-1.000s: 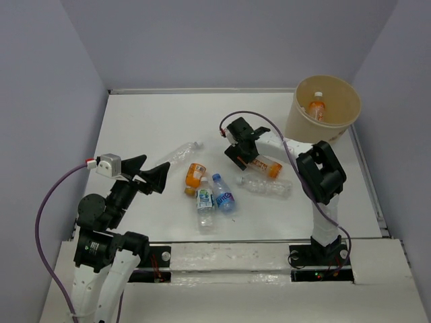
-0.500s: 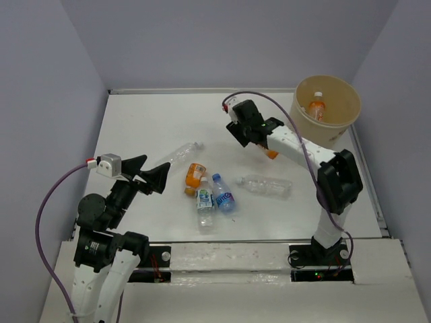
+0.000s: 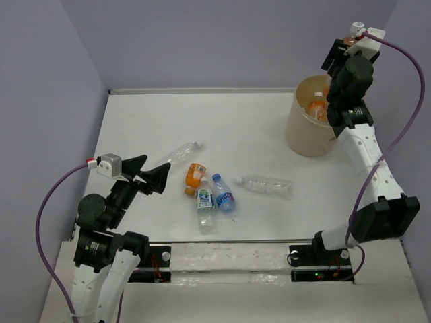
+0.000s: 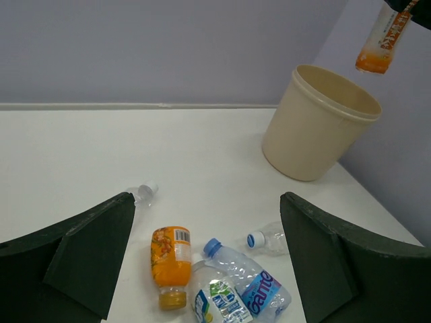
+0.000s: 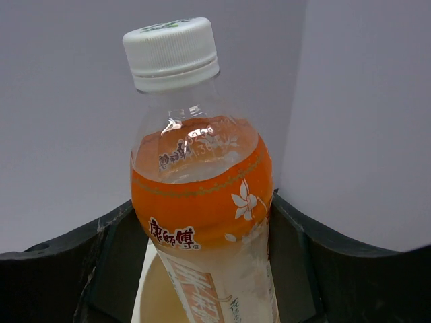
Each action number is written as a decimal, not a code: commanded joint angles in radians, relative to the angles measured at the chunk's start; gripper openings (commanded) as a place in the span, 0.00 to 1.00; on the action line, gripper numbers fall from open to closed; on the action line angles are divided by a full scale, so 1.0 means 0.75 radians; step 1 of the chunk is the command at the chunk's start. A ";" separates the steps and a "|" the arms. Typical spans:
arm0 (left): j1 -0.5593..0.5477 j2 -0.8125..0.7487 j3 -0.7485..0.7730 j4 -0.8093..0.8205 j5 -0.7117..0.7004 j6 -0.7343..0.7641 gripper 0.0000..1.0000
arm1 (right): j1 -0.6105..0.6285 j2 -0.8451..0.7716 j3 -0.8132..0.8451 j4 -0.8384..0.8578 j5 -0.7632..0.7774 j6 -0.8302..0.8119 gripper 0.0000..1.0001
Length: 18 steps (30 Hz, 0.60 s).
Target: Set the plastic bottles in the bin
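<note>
orange bottle (image 5: 202,202) is clenched in right gripper (image 5: 202,282), long axis near vertical, over the bin (image 4: 313,141); left gripper (image 4: 207,222) is spread wide, well apart.

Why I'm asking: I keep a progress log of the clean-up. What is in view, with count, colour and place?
bin: one, tan, far right of the table
bottle in the bin: one, orange
held bottle: one, orange with white cap, above the bin
orange bottle: one, lying mid-table
green-label bottle: one, clear, beside the orange bottle
blue-label bottle: one, clear, beside the green-label one
plain bottles: two, clear, one left and one right of that cluster
table: one, white
left gripper: black, open, near left, holding nothing
right gripper: black, shut on the held bottle
</note>
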 commanded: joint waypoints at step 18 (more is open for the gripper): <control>-0.018 -0.030 -0.004 0.048 0.018 0.002 0.99 | -0.226 -0.061 -0.173 0.055 -0.409 0.504 0.89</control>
